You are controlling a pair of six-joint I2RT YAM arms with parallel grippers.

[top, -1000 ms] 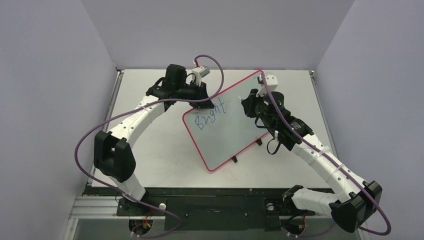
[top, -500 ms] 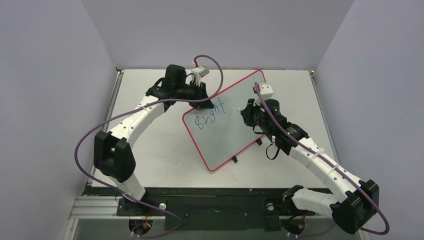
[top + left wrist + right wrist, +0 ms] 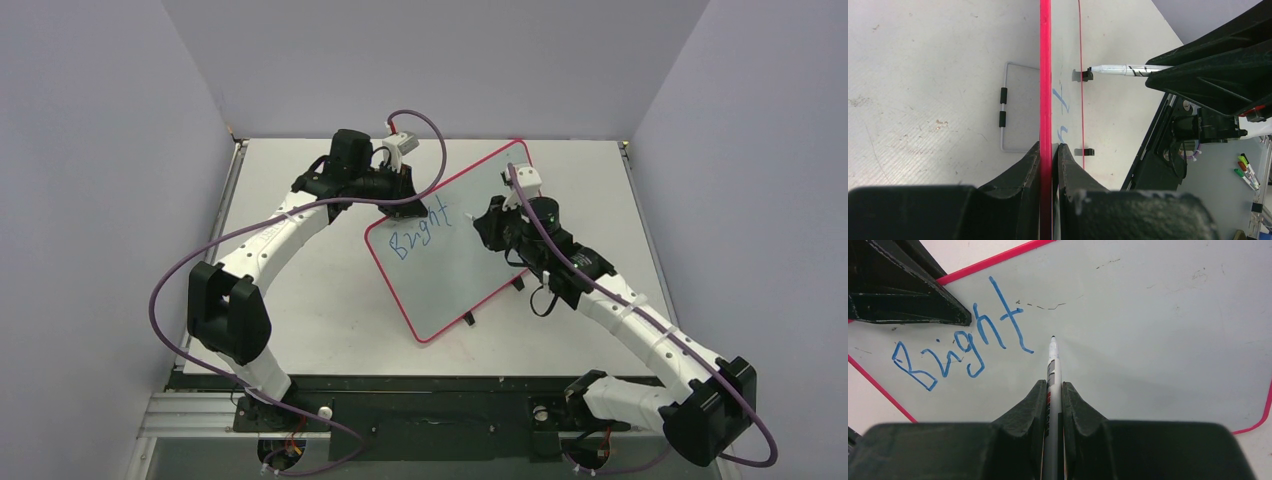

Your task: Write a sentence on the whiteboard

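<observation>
- While I watch through the top external camera, the flat white whiteboard with rounded corners and a thin red-pink rim (image 3: 455,285) sits turned cornerwise on the pale grey table (image 3: 300,310).
- The blue handwritten marker sentence (image 3: 420,232) runs along the whiteboard's upper-left part and reads only "Bright".
- The black left gripper (image 3: 408,206) is at the whiteboard's upper-left rim, just above the sentence. The black right gripper (image 3: 490,222) hangs over the whiteboard's white face, to the right of the sentence. From this view I cannot tell how either pair of jaws stands.
- Through the left wrist camera I see the whiteboard edge-on. The left gripper's two fingers (image 3: 1034,159) are pinching the red-pink rim between them.
- Past that rim, a thin grey wire loop with two black sleeves (image 3: 1004,107) rests on the table. Two small black clips (image 3: 1084,151) show at the whiteboard's far edge.
- A slim white marker with a dark tip (image 3: 1120,69) reaches toward the whiteboard's face from the right gripper.
- Through the right wrist camera, the right gripper's fingers are pressed onto the marker's barrel, holding it between them.
- The marker's tip lies just right of the final "t" of the sentence. I cannot tell whether the tip is touching the whiteboard.
- The left gripper shows as a black wedge at the whiteboard's upper-left rim, above the "B".
</observation>
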